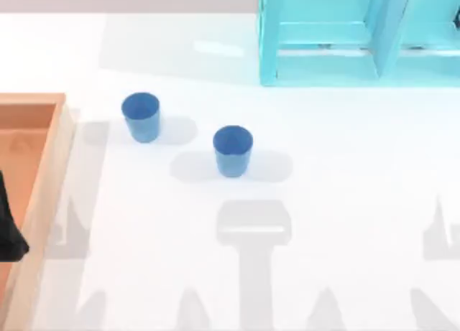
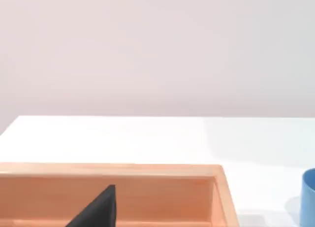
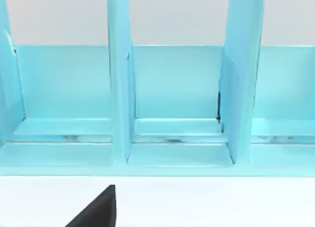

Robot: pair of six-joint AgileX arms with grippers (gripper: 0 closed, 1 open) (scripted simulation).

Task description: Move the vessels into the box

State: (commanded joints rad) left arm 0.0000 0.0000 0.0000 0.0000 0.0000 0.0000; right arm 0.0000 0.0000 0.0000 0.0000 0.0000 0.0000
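Observation:
Two blue vessels stand upright on the white table. One vessel (image 1: pixel 141 116) is at the left of the middle, and the other vessel (image 1: pixel 232 150) is near the middle, to its right and a little nearer the front. The box (image 1: pixel 44 174), an orange-brown tray with light wood walls, lies at the left edge. A dark part of my left gripper (image 1: pixel 11 227) hangs over the box's floor, well to the left of both vessels. The left wrist view shows that gripper (image 2: pixel 98 211) above the box (image 2: pixel 123 171), with one vessel (image 2: pixel 309 196) at the picture's edge. My right gripper (image 3: pixel 98 210) faces the cyan frame.
A cyan shelf-like frame (image 1: pixel 345 36) with upright dividers stands at the back right of the table. In the right wrist view the frame (image 3: pixel 177 104) is close ahead. Open white table lies in front of the vessels and to their right.

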